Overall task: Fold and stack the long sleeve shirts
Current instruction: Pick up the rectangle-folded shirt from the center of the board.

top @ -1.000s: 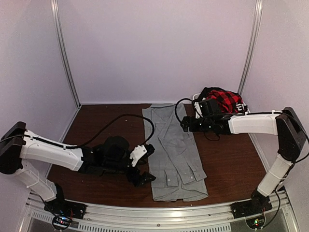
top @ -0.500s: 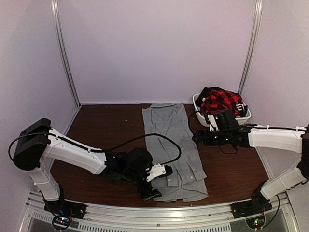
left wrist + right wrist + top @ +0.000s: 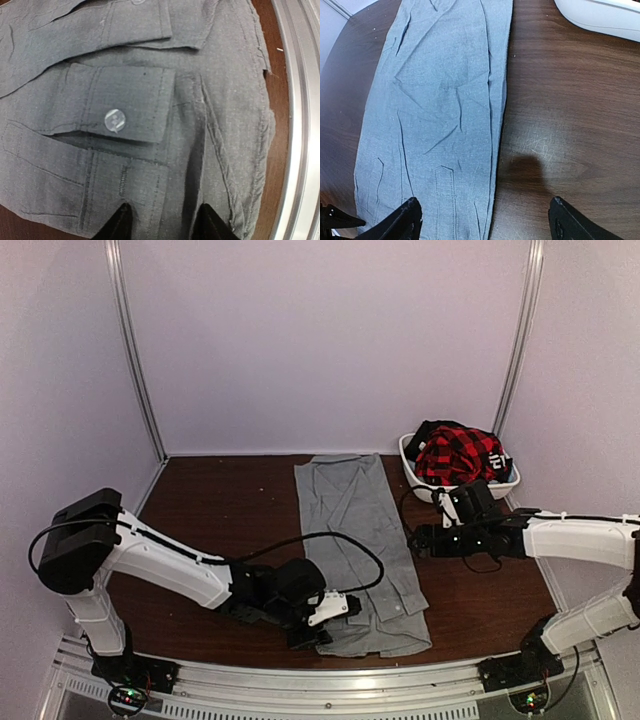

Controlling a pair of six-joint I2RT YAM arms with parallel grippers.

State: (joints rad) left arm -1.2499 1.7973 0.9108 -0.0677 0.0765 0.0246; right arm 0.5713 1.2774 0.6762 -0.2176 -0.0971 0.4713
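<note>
- We find the folded light-grey button-up shirt (image 3: 352, 530) running lengthwise away from the left claw (image 3: 318, 632), its near hem under the parted, empty tips.
- The right claw (image 3: 417, 540), wide and empty, hangs at the shirt's side edge.

I am holding my left end effector (image 3: 322, 625) low, jaws parted; my right end effector (image 3: 418, 540) is hovering, spread wide.

Around us stand plain pale walls (image 3: 330, 340), a slim metal strip (image 3: 135, 350) running up each back corner. Below we see a dark brown wooden table (image 3: 220, 490), evenly lit, edged at the near side by an aluminium rail (image 3: 330, 677).
</note>
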